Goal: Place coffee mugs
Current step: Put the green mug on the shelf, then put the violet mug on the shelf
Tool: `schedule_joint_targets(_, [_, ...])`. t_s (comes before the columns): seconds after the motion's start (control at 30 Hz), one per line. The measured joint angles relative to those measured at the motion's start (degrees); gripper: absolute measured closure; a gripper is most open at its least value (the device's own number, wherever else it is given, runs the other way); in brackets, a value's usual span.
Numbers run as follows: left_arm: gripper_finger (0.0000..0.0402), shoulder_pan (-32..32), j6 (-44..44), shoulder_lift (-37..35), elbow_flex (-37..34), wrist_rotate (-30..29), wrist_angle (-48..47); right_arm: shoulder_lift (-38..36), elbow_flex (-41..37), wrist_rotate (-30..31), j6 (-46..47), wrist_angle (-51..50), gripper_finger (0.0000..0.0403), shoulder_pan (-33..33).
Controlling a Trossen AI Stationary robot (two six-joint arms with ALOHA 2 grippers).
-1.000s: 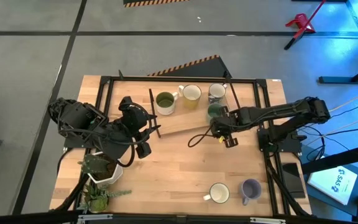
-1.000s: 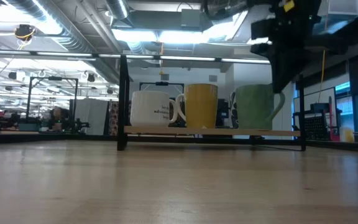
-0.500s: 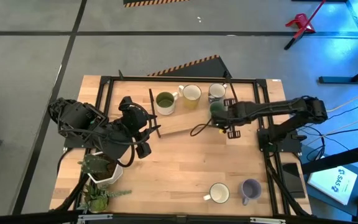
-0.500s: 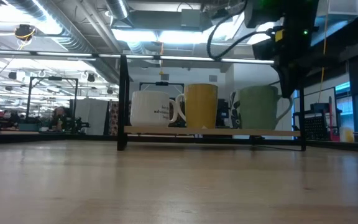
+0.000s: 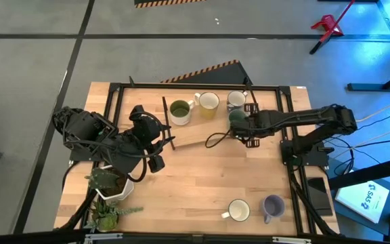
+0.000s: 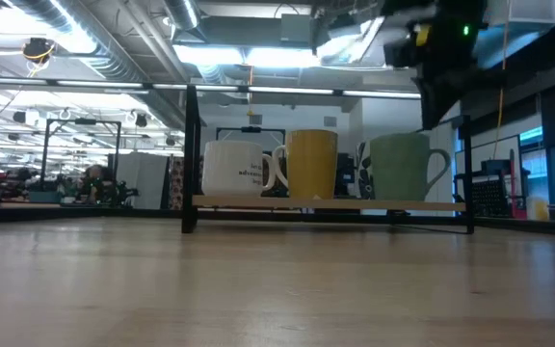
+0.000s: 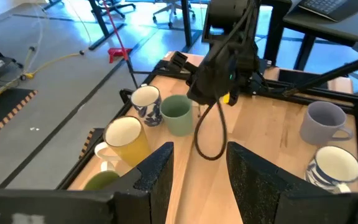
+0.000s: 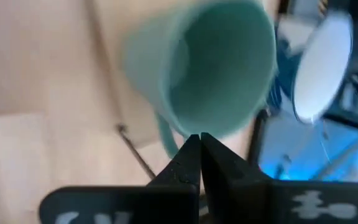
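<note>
The teal-green mug [image 5: 237,117] [image 6: 403,166] stands upright on its base on the rack's wooden board [image 6: 326,203], handle toward the table's right. It is in a row with an olive mug [image 5: 179,110], a yellow mug [image 5: 208,102] and a white blue-patterned mug [image 5: 235,100]. My right gripper [image 8: 198,138] is shut just above the teal mug's rim [image 8: 194,127]; the low view shows a small gap between them. A white patterned mug [image 5: 239,211] and a lavender mug [image 5: 273,205] stand near the near edge. My left gripper [image 7: 201,180] is open over the table's left half.
A black rack frame [image 5: 181,87] surrounds nearly the whole table top, with posts [image 6: 190,159] beside the mug row. A loose black cable loop [image 5: 215,141] hangs by the right arm. A white hexagonal plant pot [image 5: 110,191] stands at the near left corner.
My right gripper nudged the teal-green mug a little on the board beside the patterned mug. It then came off the mug and rose above it. The mug now stands upright on its own.
</note>
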Motion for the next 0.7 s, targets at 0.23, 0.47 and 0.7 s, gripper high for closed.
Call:
schedule_joint_targets(0.23, [0.026, 0.0, -0.2, 0.0, 0.0, 1.5, 0.0, 0.0, 7.3, -15.7, 1.7, -5.6, 0.0402, 6.5])
schedule_joint_targets(0.47, [0.026, 0.3, -3.7, 0.2, 0.0, 2.5, 0.3, -0.7, 7.2, -27.0, 17.6, -12.2, 0.0395, 22.4])
schedule_joint_targets(0.7, [0.026, 0.5, -4.3, 1.3, -0.1, 2.6, 3.1, -1.3, 6.0, -27.9, 45.5, -12.8, 0.0319, 44.3])
